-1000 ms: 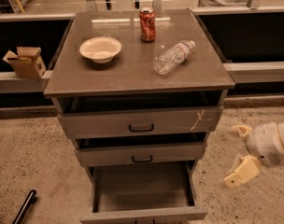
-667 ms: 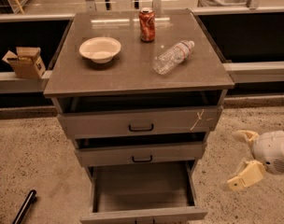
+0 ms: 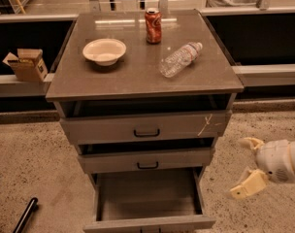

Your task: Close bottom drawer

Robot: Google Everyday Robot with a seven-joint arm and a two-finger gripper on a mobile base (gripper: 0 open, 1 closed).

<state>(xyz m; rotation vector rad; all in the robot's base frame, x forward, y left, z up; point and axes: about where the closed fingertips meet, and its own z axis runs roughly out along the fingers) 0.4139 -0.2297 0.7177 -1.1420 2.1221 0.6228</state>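
The bottom drawer (image 3: 147,223) of the grey cabinet is pulled far out; its empty inside shows and only the top rim of its front shows at the picture's lower edge, with its handle hidden. The mid drawer (image 3: 147,160) and the top drawer (image 3: 146,127), marked by a pale scratch, are each slightly open. My gripper (image 3: 245,166) is open and empty, low at the right of the cabinet, level with the bottom drawer's side and apart from it. Its cream fingers (image 3: 248,184) are spread.
On the cabinet top (image 3: 138,76) stand a cream bowl (image 3: 104,51), a red can (image 3: 153,25) and a clear bottle (image 3: 180,59) lying on its side. A cardboard box (image 3: 26,64) sits on the ledge at left. A black rod (image 3: 25,214) lies on the floor at lower left.
My gripper has drifted a little down. The drawers have not moved.
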